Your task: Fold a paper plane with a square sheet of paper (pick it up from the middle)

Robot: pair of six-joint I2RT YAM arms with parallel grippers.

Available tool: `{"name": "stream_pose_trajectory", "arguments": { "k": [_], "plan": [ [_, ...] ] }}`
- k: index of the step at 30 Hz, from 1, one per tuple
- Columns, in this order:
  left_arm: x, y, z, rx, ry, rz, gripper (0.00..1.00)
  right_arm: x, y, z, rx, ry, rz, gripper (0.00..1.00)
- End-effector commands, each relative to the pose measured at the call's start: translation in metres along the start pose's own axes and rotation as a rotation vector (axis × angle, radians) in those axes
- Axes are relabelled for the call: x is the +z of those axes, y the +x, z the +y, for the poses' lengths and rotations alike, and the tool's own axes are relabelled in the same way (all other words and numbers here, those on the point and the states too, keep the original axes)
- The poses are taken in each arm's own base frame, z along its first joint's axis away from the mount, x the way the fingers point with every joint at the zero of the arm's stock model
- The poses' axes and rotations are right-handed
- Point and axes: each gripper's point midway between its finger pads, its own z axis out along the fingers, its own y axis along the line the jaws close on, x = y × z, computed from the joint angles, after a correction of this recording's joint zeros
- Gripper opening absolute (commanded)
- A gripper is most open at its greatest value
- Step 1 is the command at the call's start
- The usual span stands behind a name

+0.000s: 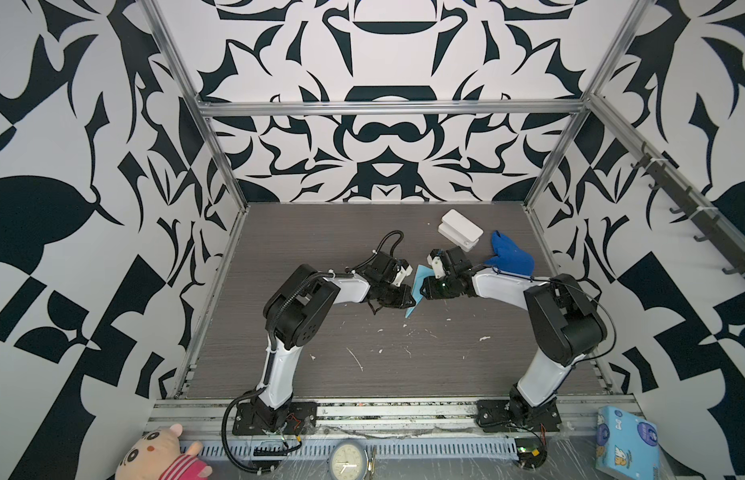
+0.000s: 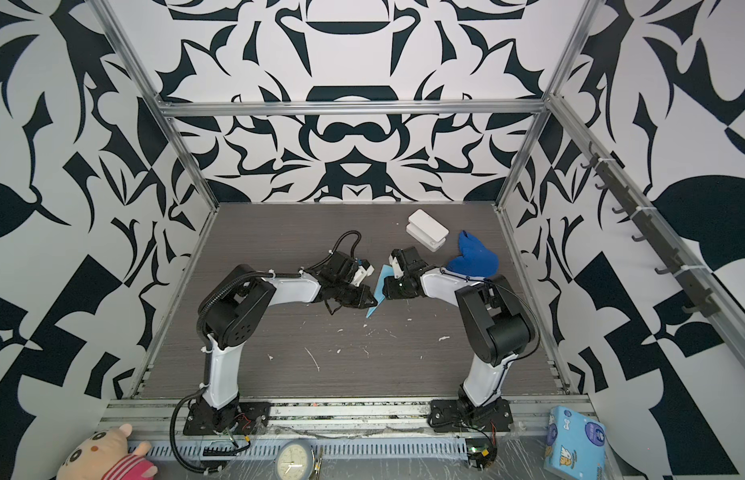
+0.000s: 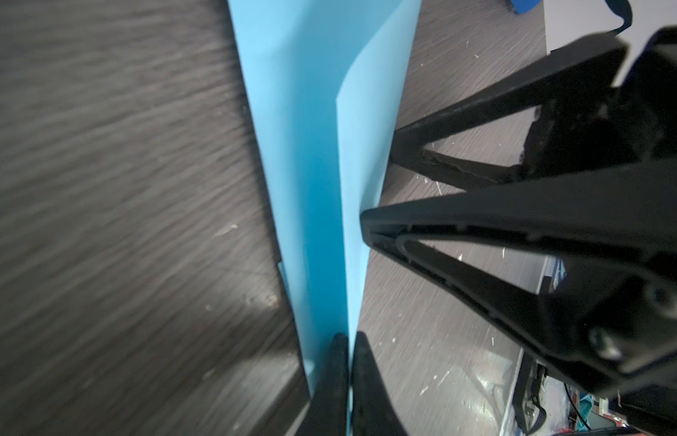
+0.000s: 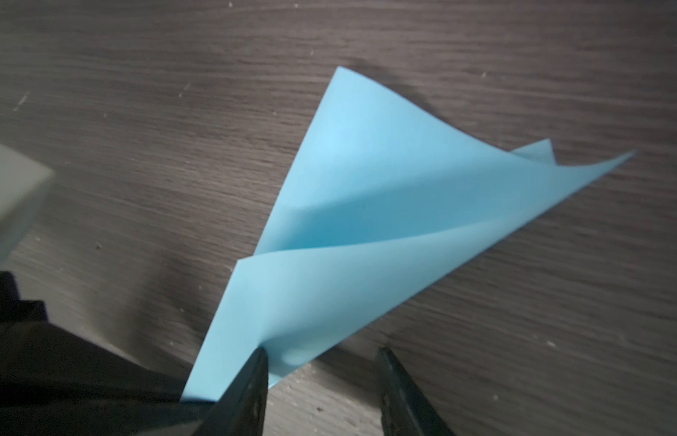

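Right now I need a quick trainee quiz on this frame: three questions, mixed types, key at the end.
1. True or false: the left gripper is shut on the square sheet of paper.
2. Multiple choice: the right gripper is A) open, one finger against the sheet; B) shut on the sheet; C) shut and empty.
3. Short answer: what lies beside the white box on the table?
Key: 1 true. 2 A. 3 the blue cloth.
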Motion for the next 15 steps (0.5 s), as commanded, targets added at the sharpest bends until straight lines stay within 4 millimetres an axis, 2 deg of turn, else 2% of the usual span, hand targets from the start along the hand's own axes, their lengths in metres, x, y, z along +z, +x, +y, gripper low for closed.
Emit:
{"name": "stream_pose_trajectory", "arguments": {
  "k": [1,15],
  "plan": [
    [0.007,0.025,0.040,-0.107,-0.119,0.067,0.10,0.004,0.009,-0.013,0.003,0.095,0.047,0.50],
    [0.006,0.027,0.045,-0.135,-0.139,0.082,0.11,0.013,0.025,-0.027,0.003,0.212,0.100,0.46]
  ]
}}
